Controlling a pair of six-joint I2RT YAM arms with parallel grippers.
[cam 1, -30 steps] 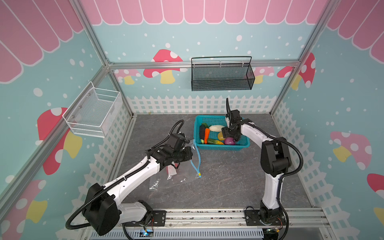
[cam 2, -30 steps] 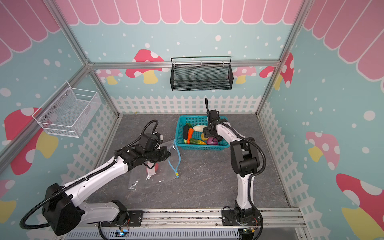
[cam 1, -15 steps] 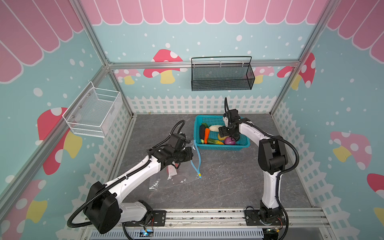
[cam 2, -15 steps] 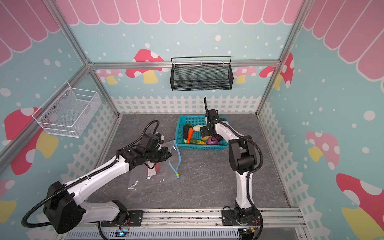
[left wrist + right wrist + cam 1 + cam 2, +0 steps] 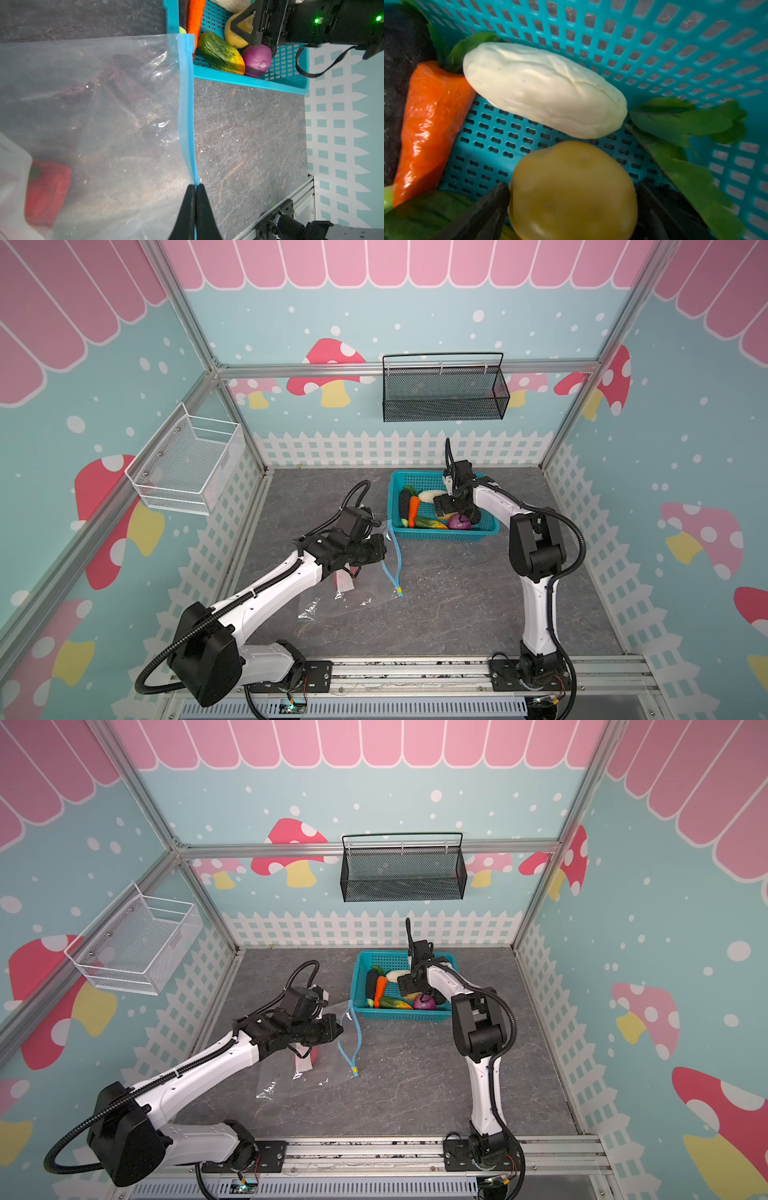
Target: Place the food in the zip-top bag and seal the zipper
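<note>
Now, closest in, my left gripper (image 5: 195, 193) is pinched tight on the zipper (image 5: 186, 104), lifting one lip of the zip-top bag (image 5: 104, 93) off the table (image 5: 249, 135). In a top view the blue strip makes a narrow loop that closes at the yellow slider (image 5: 400, 593). One red piece (image 5: 45, 191) already lies inside the bag.

Just past the zipper's far end stands the teal basket (image 5: 249, 83), very near the bag's corner. Down in it my right gripper (image 5: 572, 207) is spread wide, a finger on either side of the yellow potato (image 5: 571, 178), not yet closed on it. So I judge the step to be fetching the next vegetable. The next move calls for squeezing the potato, rising above the basket rim, then crossing the short gap to the held-open mouth.

Room is tight around the grasp. The purple onion (image 5: 256, 60) sits just beside the potato and the green-yellow piece (image 5: 220, 54) lies next to it. Farther in are the white radish (image 5: 542, 89), the carrot (image 5: 429, 116) and the eggplant (image 5: 402, 41). Straight up looks free, and the table between basket and bag is bare. The mouth looks slim for a round potato, so it may catch the lip.
</note>
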